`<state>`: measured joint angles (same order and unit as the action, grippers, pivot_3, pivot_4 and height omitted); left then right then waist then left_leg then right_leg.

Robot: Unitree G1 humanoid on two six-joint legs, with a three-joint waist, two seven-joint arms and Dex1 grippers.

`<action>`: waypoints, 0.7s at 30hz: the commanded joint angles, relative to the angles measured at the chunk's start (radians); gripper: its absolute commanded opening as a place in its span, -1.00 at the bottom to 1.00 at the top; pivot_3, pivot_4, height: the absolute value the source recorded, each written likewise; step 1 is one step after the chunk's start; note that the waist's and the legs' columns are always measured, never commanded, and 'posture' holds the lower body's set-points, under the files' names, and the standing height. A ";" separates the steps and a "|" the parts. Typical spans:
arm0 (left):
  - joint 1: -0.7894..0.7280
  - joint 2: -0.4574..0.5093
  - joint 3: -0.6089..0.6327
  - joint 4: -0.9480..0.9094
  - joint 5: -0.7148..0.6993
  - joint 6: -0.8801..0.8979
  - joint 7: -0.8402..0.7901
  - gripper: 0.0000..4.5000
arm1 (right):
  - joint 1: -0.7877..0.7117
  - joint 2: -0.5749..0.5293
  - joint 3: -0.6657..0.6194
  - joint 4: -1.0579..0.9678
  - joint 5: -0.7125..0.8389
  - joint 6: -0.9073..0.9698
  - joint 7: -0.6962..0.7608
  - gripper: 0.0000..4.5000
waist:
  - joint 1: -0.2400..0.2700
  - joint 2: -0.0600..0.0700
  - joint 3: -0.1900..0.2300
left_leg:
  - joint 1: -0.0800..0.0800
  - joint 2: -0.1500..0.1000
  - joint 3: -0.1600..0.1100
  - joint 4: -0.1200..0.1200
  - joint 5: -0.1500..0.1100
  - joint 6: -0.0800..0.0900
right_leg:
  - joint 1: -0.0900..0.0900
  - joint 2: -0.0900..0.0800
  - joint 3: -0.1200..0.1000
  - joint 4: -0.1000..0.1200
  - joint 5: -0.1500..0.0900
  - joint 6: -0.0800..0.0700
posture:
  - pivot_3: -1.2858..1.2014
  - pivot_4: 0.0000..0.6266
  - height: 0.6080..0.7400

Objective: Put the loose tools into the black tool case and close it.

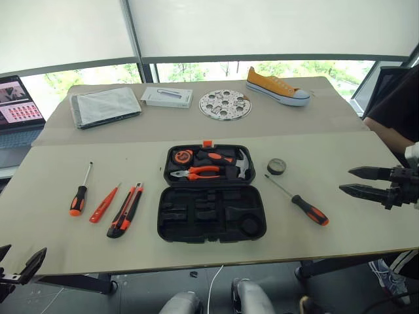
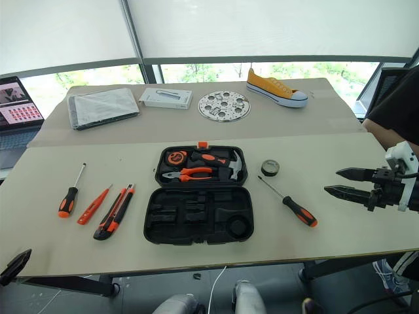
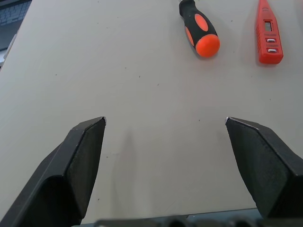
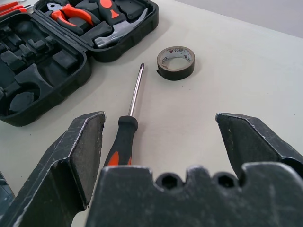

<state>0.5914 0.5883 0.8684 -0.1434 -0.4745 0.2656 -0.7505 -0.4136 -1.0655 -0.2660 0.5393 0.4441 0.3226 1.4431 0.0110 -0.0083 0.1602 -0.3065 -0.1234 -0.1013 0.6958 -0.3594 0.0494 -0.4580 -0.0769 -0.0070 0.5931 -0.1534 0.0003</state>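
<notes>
Left pincer (image 3: 165, 142): wide open and holding nothing. It hangs low at the near left corner of the desk (image 1: 366, 157), a little way from the tools on that side.
Right pincer (image 1: 353, 182): wide open too, with nothing in it. It hovers at the right side of the desk and aims toward the middle.
Black tool case (image 1: 211, 204): lies open flat in the middle of the desk. The far half has pliers (image 1: 196, 173), a hammer (image 1: 241, 163) and a tape measure (image 1: 181, 157). The near half has bare slots.
Right screwdriver (image 1: 300, 202): lies between the case and the right pincer. Its long line runs slanted, with the handle near the robot and the metal tip aimed far and left, toward the tape roll.
Tape roll (image 1: 276, 166): lies flat just past that tip, near the case's far right corner.
Left screwdriver (image 1: 80, 192): handle near the robot, tip aimed away.
Red tester screwdriver (image 1: 104, 204): just right of it, leaning a bit, tip away.
Utility knife (image 1: 126, 209): beside the case's left side, long line running near to far.
What could go wrong: the round handle could roll or slip if pinched off-middle. A long tool laid crooked could sit out of its slot. Then the lid may not shut. A low reach could bump the tape roll or push the case.
</notes>
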 commanded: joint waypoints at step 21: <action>-0.686 0.337 -0.351 0.129 -0.119 0.779 0.295 0.92 | -0.005 0.094 0.020 -0.845 0.278 0.239 -0.165 0.93 | -0.006 0.000 0.000 | 0.000 -0.001 -0.001 0.001 0.001 -0.004 | -0.002 0.001 -0.003 0.001 0.002 -0.003 | 0.03 -0.52 0.96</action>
<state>-0.0700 0.9027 0.5434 -0.0441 -0.6210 1.0511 -0.4465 -0.3928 -0.9748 -0.2393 -0.2513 0.6813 0.5401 1.2986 0.0046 -0.0080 0.1604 -0.3061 -0.1246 -0.1028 0.6965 -0.3584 0.0456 -0.4604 -0.0755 -0.0100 0.5942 -0.1518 -0.0023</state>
